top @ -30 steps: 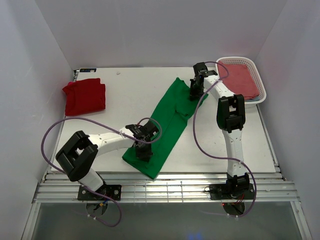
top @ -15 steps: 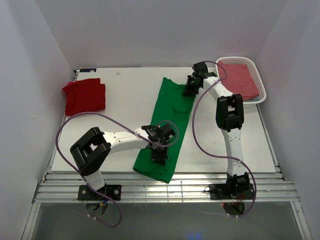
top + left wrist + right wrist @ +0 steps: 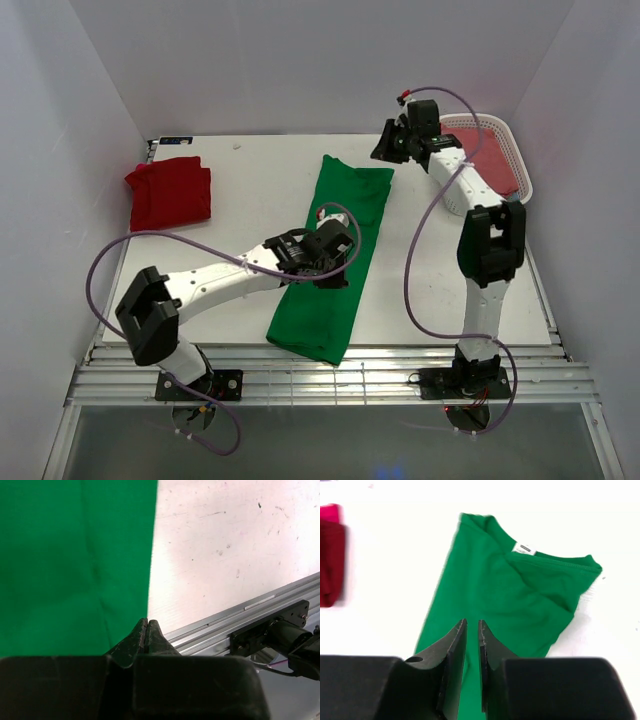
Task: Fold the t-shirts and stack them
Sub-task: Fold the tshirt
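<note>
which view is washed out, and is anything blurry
Right wrist view: the table is blown out to white and the red shirt at the left edge is smeared. Left wrist view: table specks sharp, green shirt a flat saturated block. Top view: even light, soft shadows.

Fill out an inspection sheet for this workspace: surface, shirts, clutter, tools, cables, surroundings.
Surface: white table, small dark specks.
Job's things: green shirt folded into a long strip mid-table; red shirt folded at the far left.
Clutter: white basket at the far right, reddish cloth inside.
Grippers: left tool shut, by the green shirt's edge; right tool slightly open, empty, raised near the collar end.
Cables: purple cables loop off both arms; the left one arcs over the green shirt.
Surroundings: white walls; metal rail along the near edge.
</note>
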